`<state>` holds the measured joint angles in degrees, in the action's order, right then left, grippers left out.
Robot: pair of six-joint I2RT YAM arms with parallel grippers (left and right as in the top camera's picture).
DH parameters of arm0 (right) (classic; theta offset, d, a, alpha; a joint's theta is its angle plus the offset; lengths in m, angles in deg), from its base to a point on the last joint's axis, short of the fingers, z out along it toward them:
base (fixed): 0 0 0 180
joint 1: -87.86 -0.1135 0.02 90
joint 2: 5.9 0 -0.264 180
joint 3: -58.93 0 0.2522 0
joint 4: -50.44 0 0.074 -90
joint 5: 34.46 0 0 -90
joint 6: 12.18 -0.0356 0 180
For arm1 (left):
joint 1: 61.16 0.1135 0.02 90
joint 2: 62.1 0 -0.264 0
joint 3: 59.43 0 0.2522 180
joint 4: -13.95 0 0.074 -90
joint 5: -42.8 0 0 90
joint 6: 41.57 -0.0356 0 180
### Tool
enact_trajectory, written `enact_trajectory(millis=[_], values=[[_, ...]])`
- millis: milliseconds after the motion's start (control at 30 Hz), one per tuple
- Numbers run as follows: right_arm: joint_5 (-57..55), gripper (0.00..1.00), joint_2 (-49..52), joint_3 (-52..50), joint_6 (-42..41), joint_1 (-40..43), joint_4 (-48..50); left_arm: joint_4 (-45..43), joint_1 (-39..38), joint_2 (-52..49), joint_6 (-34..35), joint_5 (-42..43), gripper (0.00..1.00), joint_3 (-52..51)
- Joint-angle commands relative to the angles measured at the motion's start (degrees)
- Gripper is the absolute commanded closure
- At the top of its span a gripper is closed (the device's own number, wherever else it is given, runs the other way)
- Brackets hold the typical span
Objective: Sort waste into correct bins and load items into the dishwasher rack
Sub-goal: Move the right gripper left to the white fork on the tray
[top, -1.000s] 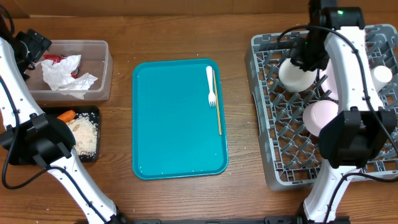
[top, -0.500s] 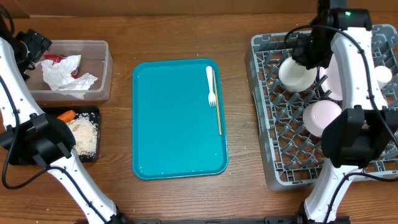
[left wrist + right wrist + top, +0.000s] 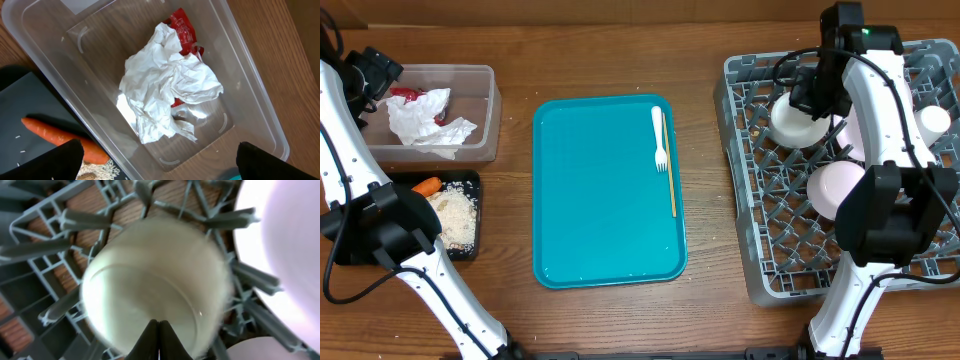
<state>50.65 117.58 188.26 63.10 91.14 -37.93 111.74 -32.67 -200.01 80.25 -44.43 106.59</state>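
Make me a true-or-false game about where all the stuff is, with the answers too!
1. The fork lies on the teal tray. True.
2. The red wrapper sits in the clear tub with the napkins. True.
3. The carrot is in the clear tub too. False: it lies in the black tray.
4. The dishwasher rack has nothing in it. False: it holds a bowl, a cup and more.

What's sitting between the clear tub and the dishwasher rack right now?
Overhead view: the teal tray, carrying a white fork and a thin wooden stick, lies between the clear tub and the dishwasher rack.
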Motion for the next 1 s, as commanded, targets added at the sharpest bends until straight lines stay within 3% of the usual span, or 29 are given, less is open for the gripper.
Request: enact_trajectory(millis=[0,333,533,667,700,767,800,833,967], values=[[-4.68,0.96,0.09,0.04,-0.98,0.33,0.57,-0.07,-0.17,0.28,-0.31,-0.39,0.00,-0.31],[-7.50,0.96,0.09,1.95,-1.97,0.33,-2.78,-0.07,-0.17,0.28,-0.31,-0.39,0.00,-0.31],[4.04,0.96,-1.29,7.28,-3.04,-0.09,-8.39,-0.07,-0.17,0.28,-0.31,-0.39,0.00,-0.31],[19.45,0.93,-3.89,11.43,1.75,-2.19,-9.88,-0.09,-0.17,0.28,-0.31,-0.39,0.00,-0.31],[22.67,0.88,-4.33,11.58,3.19,-2.99,-9.77,-0.07,-0.17,0.28,-0.31,-0.39,0.00,-0.31],[25.66,0.67,-4.63,11.58,4.61,-5.07,-9.73,-0.07,-0.17,0.28,-0.31,-0.39,0.00,-0.31],[25.20,0.41,-4.42,11.34,4.74,-7.87,-9.70,-0.07,-0.17,0.28,-0.31,-0.39,0.00,-0.31],[24.85,0.30,-4.31,10.91,4.74,-9.40,-9.38,-0.07,-0.17,0.28,-0.31,-0.39,0.00,-0.31],[22.01,0.00,-4.13,7.04,4.11,-16.83,-3.76,-0.07,-0.17,0.28,-0.31,-0.39,0.00,-0.31]])
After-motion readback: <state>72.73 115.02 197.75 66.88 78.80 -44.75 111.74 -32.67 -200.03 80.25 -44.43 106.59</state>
